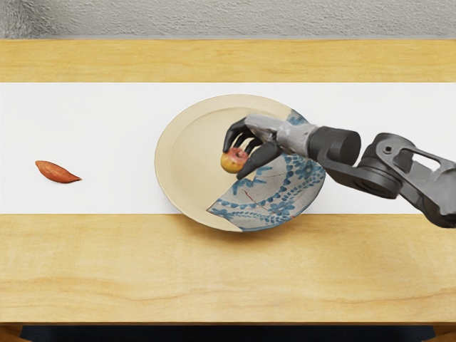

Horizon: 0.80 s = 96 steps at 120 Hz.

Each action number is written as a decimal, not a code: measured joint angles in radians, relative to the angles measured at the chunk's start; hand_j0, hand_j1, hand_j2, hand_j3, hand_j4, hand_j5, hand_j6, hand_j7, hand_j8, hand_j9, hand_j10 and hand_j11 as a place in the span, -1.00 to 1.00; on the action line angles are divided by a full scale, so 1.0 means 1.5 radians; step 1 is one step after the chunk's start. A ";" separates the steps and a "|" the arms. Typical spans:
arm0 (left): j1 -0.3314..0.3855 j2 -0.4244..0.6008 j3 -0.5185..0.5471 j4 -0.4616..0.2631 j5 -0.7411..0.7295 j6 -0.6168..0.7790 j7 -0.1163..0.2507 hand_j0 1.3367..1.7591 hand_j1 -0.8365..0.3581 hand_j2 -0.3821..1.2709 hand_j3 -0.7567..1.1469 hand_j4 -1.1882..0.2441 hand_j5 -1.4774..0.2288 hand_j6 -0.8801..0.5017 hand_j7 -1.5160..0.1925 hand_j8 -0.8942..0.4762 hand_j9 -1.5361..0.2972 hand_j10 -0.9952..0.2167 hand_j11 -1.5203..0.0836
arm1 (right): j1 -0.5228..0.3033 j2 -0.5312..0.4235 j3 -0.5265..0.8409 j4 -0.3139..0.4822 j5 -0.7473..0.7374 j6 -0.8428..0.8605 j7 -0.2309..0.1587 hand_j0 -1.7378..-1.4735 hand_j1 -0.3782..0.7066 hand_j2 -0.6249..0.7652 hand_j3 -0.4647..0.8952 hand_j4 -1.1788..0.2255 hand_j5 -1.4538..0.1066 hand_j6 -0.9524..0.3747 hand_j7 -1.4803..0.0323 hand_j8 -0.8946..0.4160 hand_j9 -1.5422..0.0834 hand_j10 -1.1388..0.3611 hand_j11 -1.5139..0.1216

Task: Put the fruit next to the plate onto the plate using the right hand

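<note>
A small yellow-red fruit (pixel 231 161) is over the middle of the cream plate (pixel 187 153), whose right part carries a blue pattern. My right hand (pixel 244 150) reaches in from the right, fingers curled around the fruit's top and right side. Whether the fruit rests on the plate or hangs just above it cannot be told. The left arm does not show.
An orange-red sweet potato (pixel 57 172) lies on the white runner (pixel 85 128) far to the left of the plate. The wooden table (pixel 214 271) extends in front of and behind the runner.
</note>
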 joint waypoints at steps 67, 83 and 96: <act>0.000 0.000 0.000 0.000 0.000 0.000 0.000 0.52 0.49 -0.48 -0.21 0.32 0.36 -0.08 0.40 -0.05 0.33 0.24 0.50 | 0.007 -0.045 0.002 -0.007 0.065 0.002 0.003 -0.40 -0.43 -0.08 -0.32 0.32 0.43 0.10 0.52 0.03 0.48 0.18 0.44; 0.000 0.000 0.000 0.000 0.000 0.000 0.000 0.52 0.49 -0.48 -0.21 0.32 0.36 -0.08 0.40 -0.05 0.33 0.24 0.50 | 0.007 -0.100 0.022 -0.005 0.164 0.063 0.008 -0.40 -0.63 -0.10 -0.32 0.46 0.60 0.23 0.69 0.16 0.65 0.31 0.60; 0.000 0.000 0.000 0.000 0.000 0.000 0.000 0.52 0.49 -0.48 -0.21 0.32 0.36 -0.08 0.40 -0.05 0.33 0.24 0.50 | 0.005 -0.156 0.044 -0.005 0.274 0.157 0.009 -0.40 -0.72 -0.10 -0.32 0.52 0.68 0.29 0.77 0.22 0.72 0.37 0.68</act>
